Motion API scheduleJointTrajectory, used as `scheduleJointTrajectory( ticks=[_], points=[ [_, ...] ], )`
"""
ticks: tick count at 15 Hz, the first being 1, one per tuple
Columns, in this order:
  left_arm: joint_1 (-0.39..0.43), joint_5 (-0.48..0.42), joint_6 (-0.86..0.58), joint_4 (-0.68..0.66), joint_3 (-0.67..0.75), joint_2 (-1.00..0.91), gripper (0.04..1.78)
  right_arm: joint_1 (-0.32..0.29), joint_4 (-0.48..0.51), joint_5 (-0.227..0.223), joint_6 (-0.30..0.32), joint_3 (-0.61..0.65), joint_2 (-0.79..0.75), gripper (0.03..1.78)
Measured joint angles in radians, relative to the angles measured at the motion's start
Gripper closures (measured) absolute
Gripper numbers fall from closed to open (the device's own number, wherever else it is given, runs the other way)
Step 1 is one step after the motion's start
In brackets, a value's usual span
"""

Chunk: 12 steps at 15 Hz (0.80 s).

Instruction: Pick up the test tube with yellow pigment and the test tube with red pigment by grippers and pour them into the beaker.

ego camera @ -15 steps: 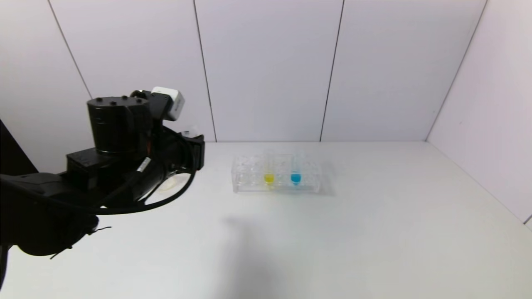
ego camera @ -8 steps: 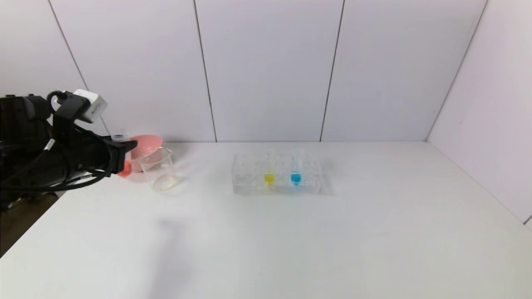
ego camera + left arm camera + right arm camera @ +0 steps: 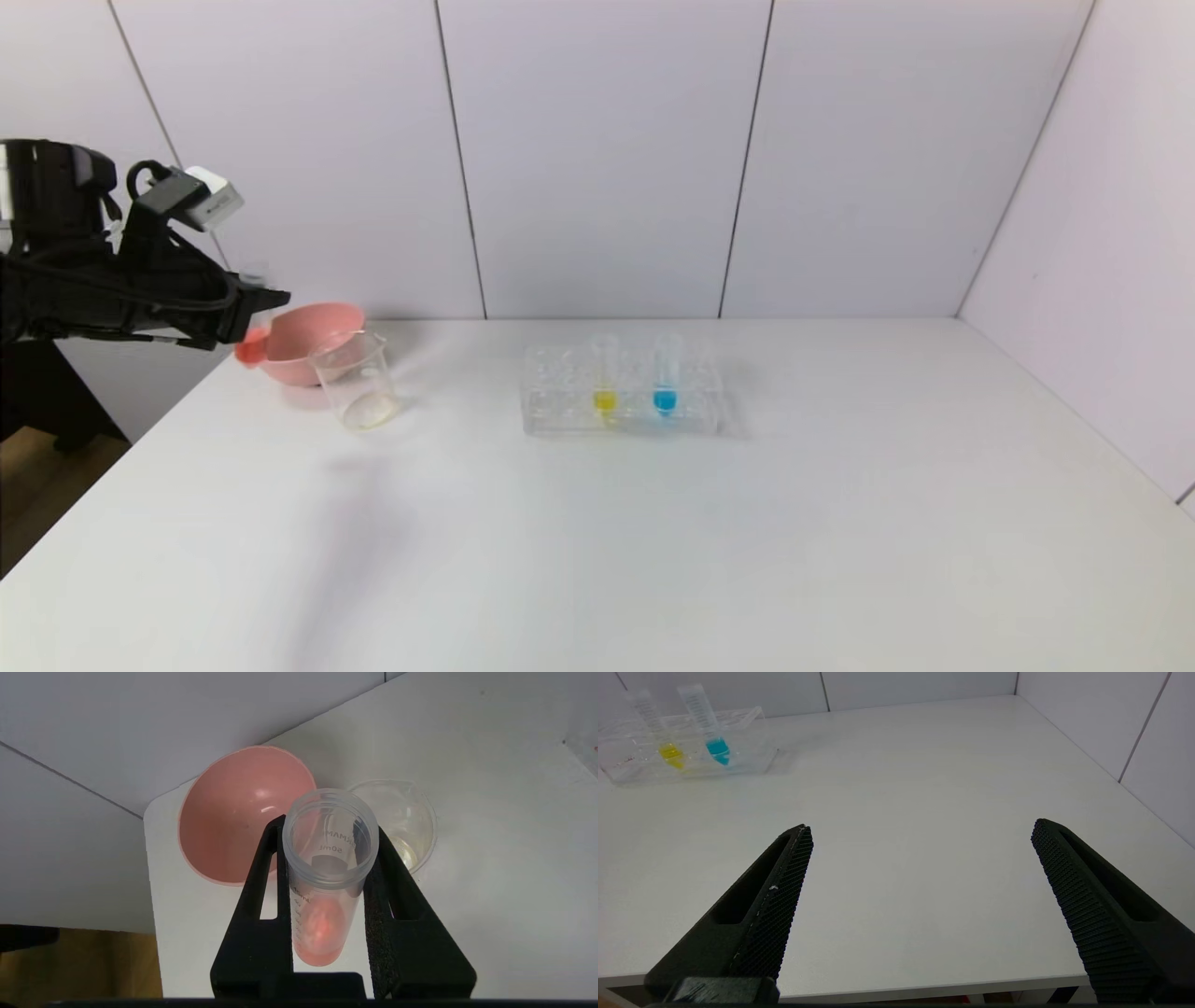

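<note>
— How many tubes did we count?

— Three. The left gripper (image 3: 327, 877) was clamped on the red tube (image 3: 327, 868), a clear plastic cylinder with printed graduations, a ridged open mouth and a little red-orange liquid at its rounded bottom. Two more stood upright in the rack (image 3: 560, 411), well off to that gripper's right: the yellow tube (image 3: 604, 378) and, just beside it, the blue tube (image 3: 665, 378).

— And the vessels?

— One beaker (image 3: 359, 383), clear glass with a pouring lip, and one pink bowl (image 3: 303, 343), smooth and round. We saw both just below and ahead of the left gripper's fingers (image 3: 261, 896), the bowl touching or nearly touching the beaker. The beaker held only a faint pale film at its bottom.

— The rack?

— One, clear, boxy, many-holed, on the white table (image 3: 747, 541).

— The other gripper?

— The right gripper (image 3: 920, 868) hung low over the table's near edge, its two black, cross-hatched fingers spread wide with nothing between them. The rack lay far ahead of it, to its left.
</note>
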Motion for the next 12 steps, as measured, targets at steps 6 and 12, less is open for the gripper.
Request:
scheduleJointTrajectory(
  ticks=[6, 12],
  points=[
    [0.001, -0.025, 0.269, 0.449, -0.327, 0.129, 1.37, 0.0, 0.0, 0.0, 0.0, 0.0, 0.0, 0.1],
    [-0.006, -0.015, 0.396, 0.766, -0.567, 0.22, 1.37, 0.0, 0.0, 0.0, 0.0, 0.0, 0.0, 0.1]
  ],
)
